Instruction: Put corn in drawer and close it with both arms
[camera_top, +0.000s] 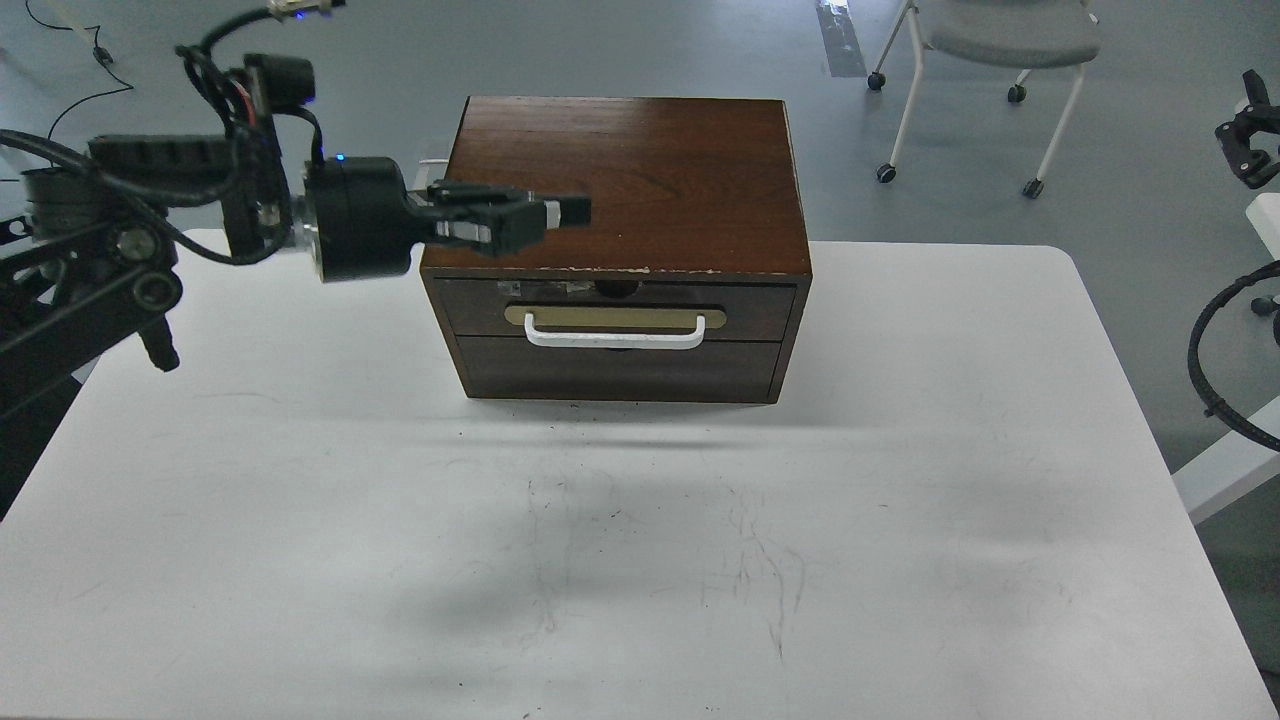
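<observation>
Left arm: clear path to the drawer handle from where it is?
Probably yes. The left gripper hangs above the cabinet's front left corner, holding nothing visible. The white handle sits below and right on the shut drawer, and the table before it shows no obstacle.

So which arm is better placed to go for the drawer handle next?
Probably the left. Its end effector hangs over the cabinet, just above the closed drawer and white handle. The right arm isn't near it.
</observation>
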